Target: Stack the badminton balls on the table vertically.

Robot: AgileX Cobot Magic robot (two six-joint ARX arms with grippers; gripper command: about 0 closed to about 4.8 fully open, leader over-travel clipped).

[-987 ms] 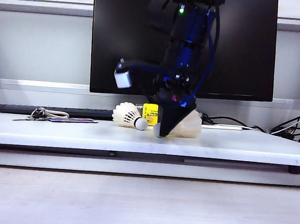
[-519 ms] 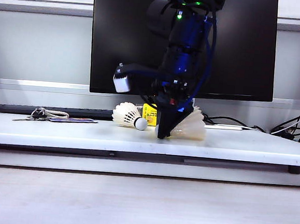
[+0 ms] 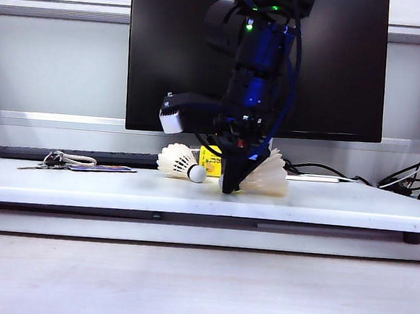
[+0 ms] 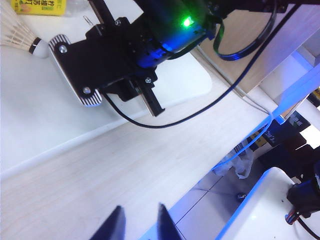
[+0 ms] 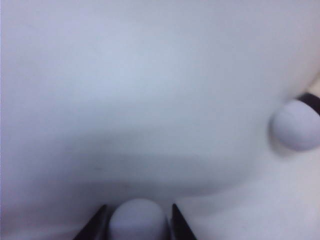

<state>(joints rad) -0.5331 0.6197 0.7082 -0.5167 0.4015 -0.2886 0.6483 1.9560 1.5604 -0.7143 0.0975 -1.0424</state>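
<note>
While the right gripper at centre frame pinches one shuttlecock's cork tip (fingers touching both sides) on the table, the other shuttlecock lies just left; left gripper hangs narrowly parted, empty

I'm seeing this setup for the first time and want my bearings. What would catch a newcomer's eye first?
The dark blue right arm dominates the middle of the exterior view, its right gripper down on the white table with the jaws around the cork tip of one shuttlecock. A second shuttlecock lies on its side just to the left, before a yellow-labelled bottle. The left gripper hangs off the table over the wood-grain surface.
</note>
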